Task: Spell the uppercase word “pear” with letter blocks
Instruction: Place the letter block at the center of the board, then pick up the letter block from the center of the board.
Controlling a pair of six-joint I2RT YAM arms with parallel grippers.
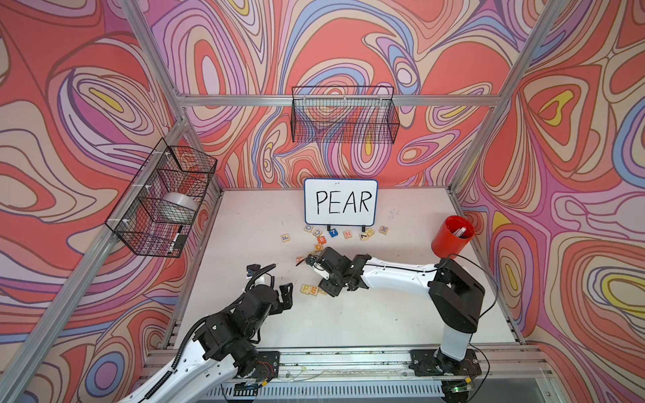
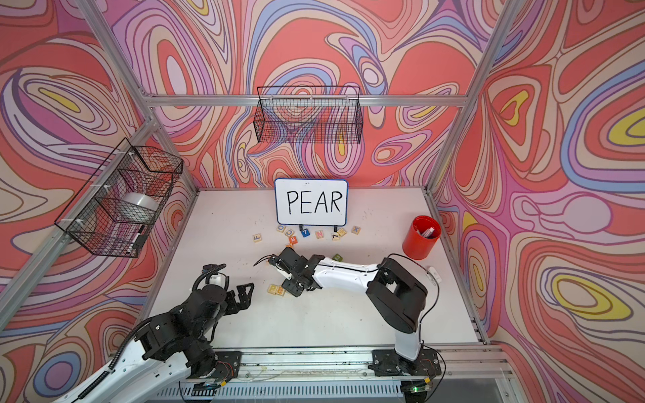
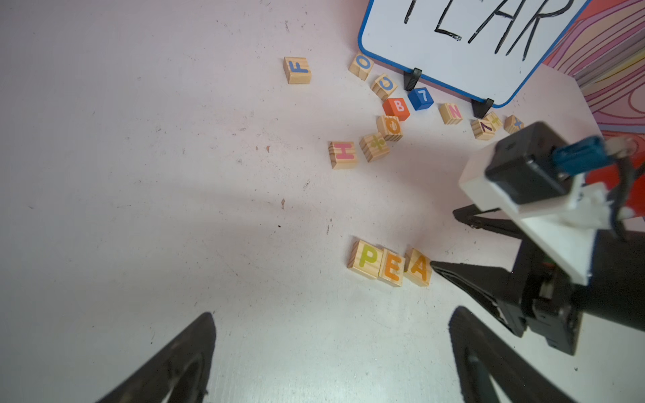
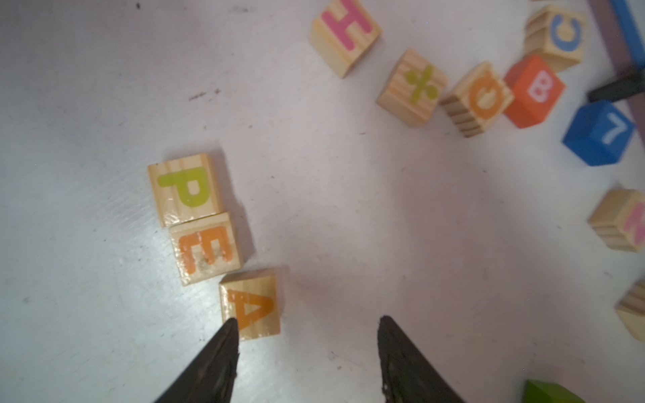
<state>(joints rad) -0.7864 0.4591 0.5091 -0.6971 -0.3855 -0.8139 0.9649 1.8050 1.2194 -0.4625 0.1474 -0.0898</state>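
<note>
P [image 4: 186, 188], E [image 4: 206, 248], A [image 4: 256, 303] row parallels the counter's [image 1: 384, 314] front edge, A skewed; right gripper [image 4: 308, 320] spread at A, left gripper [image 3: 333, 311] spread.

Hidden and cropped parts.
In both top views the right arm [image 1: 394, 275] hides the A block [image 4: 253, 307]; in the wrist views, frame edges crop the white board [image 3: 401, 52] and a green block [image 4: 549, 392].

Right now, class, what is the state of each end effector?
Left end effector: open, empty.
Right end effector: open, holding nothing; A block beside one fingertip.
</note>
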